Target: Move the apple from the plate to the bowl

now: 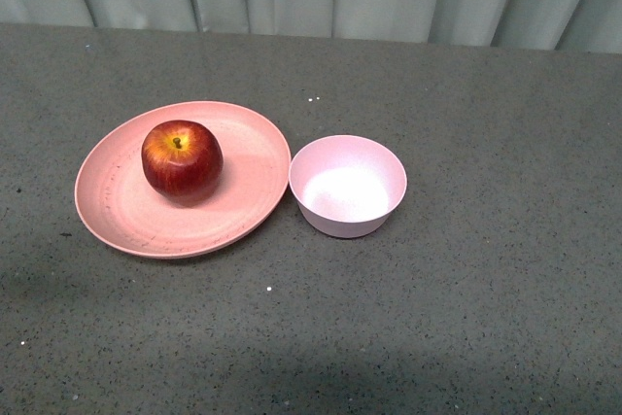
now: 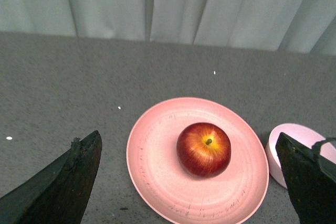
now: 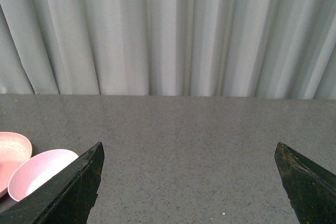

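The apple (image 1: 182, 159) sits upright, stem up, on the plate (image 1: 126, 216), a little toward the plate's far rim from its middle. The bowl (image 1: 330, 221) stands on the table (image 1: 466, 318) just beside the plate's right rim, so close that their edges seem to meet; it holds nothing. The left arm's jaws are spread wide and grip nothing, one dark tip on either side of the plate in the left wrist view. The right arm's jaws are likewise wide open, over bare table to the right of the plate, past the bowl.
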Controlling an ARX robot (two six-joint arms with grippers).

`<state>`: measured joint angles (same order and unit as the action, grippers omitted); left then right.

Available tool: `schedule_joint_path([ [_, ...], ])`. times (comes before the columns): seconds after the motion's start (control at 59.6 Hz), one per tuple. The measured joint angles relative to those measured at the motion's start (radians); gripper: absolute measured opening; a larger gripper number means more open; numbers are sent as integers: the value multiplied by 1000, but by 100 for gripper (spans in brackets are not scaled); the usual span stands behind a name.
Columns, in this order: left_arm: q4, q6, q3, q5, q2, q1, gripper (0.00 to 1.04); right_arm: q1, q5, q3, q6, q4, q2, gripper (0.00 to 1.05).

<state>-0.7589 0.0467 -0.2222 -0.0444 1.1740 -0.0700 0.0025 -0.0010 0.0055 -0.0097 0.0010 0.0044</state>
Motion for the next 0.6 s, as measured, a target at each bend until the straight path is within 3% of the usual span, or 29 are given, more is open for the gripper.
schedule_joint_path([
  [0.218, 28, 24, -236, 11, 411, -96, 98, 0, 0, 0, 0, 0, 0, 95],
  [0.604, 109, 30, -484, 68, 721, -169, 98, 0, 0, 0, 0, 0, 0, 95],
])
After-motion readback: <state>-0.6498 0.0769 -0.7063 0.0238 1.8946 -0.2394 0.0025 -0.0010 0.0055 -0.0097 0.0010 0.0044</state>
